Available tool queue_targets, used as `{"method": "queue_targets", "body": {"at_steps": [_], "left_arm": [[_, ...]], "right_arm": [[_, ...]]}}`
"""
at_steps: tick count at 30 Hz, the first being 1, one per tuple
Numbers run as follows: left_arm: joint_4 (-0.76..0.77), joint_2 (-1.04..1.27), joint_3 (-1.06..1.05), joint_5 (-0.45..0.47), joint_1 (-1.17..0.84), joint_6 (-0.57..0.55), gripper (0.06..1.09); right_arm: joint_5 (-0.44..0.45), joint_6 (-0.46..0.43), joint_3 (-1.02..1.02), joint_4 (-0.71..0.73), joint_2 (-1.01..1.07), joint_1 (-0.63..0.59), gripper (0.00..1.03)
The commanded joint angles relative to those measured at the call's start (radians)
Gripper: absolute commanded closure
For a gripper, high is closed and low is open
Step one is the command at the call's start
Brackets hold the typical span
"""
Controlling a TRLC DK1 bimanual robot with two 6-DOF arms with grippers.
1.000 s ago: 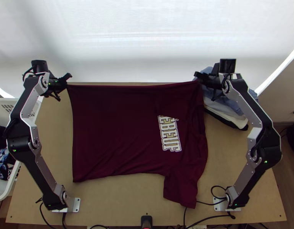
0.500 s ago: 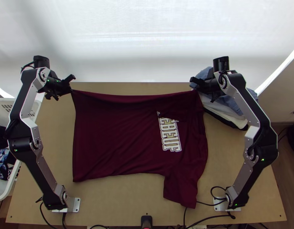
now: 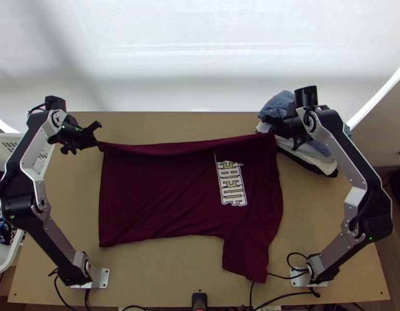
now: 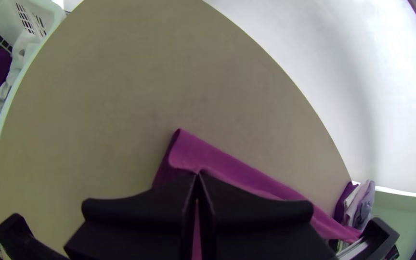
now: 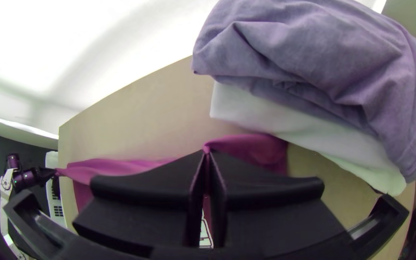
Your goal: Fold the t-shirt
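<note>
T-shirt: dark red, spread on the table, neck side to the right, hem side to the left; its far edge is pulled up between two grippers and makes a hanging band.
Left gripper: closed on the far left corner of the shirt, with a small pinch.
Right gripper: closed on the far edge, toward the right side, also a narrow pinch.
Fold: I judge it at its beginning; the held edge must probably come to the near side, both arms with the same pace.
Slip danger: the pinches look small, so a strong pull may let one corner go.
Crooked fold danger: if one arm goes ahead, the edge will turn and wrinkles will come.
Pile danger: the right gripper is near the clothes pile; a side movement could push or catch it.
Near sleeve: flat, points to the near side; it would probably need tucking.
Shirt cloth: thin and soft, with soft wrinkles; pale block letters on the right part.
Pile cloth: blue-grey thick folds above, smoother white cloth under.
Basket: white, stiff, with holes in the wall, left of the table, clothes inside.
</note>
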Motion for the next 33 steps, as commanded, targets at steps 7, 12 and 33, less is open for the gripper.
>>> {"method": "queue_targets", "body": {"at_steps": [7,12,33], "left_arm": [[0.074,-0.134,-0.189,0.019,0.0,0.033,1.05],[0.1,-0.166,-0.255,0.019,0.001,0.045,1.05],[0.145,-0.546,-0.447,0.15,0.009,0.097,0.5]], "right_arm": [[0.051,0.0,-0.198,-0.005,-0.092,0.037,1.0],[0.057,0.006,-0.274,0.007,-0.117,0.038,1.0],[0.092,-0.016,-0.421,-0.114,-0.417,-0.008,0.37]]}}
